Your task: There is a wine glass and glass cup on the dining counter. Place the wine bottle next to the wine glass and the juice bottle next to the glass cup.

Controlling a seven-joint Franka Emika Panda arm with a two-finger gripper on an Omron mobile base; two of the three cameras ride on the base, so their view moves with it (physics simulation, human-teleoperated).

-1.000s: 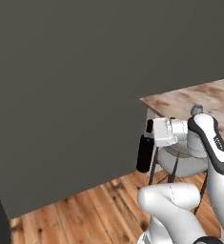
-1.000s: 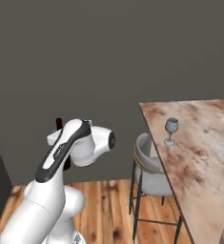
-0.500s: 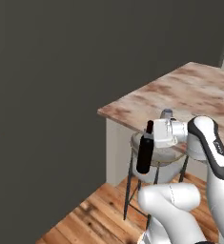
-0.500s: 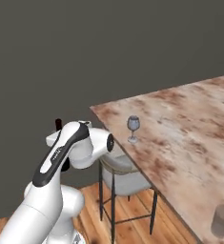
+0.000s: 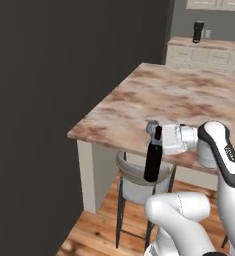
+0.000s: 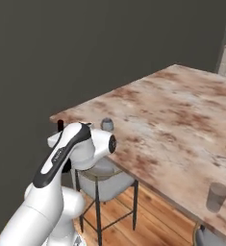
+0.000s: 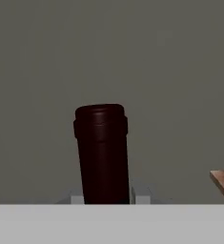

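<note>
Left base view, centre-right of frame: gripper pinches the wine bottle by its neck, body hanging upright just off the near edge of the desk, over a grey stool. Held high on the neck so the base stays free to set down, I'd judge. Upper right of that frame, a dark object on the far worktop, too small to name.

Right base view, left of centre: the bottle's red top peeks out behind the arm; just right of it the wine glass stands on the desk near the corner, bowl looks empty. Lower right: the glass cup stands near the desk's near edge, well apart from the wine glass, looks empty too. A brownish shape at the right frame edge beside it, possibly the juice bottle, cannot tell.

Hand view, centre: bottle top seen close, desk corner at lower right.

Judgement: wine bottle is in transit, not yet placed; juice bottle step not yet done.
</note>
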